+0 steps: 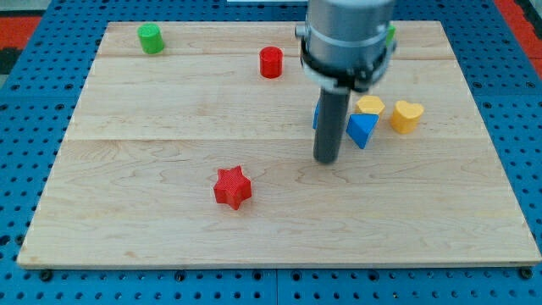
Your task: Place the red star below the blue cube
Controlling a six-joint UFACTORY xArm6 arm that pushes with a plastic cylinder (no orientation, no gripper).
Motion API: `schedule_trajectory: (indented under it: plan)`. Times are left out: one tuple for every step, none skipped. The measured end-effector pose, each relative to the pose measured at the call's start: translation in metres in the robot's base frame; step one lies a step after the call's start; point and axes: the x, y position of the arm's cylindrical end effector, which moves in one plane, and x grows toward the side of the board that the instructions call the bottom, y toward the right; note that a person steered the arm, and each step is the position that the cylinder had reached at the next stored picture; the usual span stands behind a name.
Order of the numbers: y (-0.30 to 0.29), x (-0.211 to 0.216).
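The red star lies on the wooden board, left of centre and toward the view's bottom. My tip rests on the board to the star's right and slightly above it, well apart from it. A blue block, probably the blue cube, is mostly hidden behind the rod; only a sliver shows at its left edge. A blue triangular block sits just right of the rod.
A red cylinder stands near the view's top centre. A green cylinder is at the top left. Two yellow blocks lie right of the rod. A green piece peeks out behind the arm.
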Motion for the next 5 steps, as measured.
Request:
schedule_trajectory:
  plan:
    - [-0.022, 0.069]
    - [-0.111, 0.065]
    - [-0.144, 0.017]
    - [-0.144, -0.037]
    - [-0.111, -0.052]
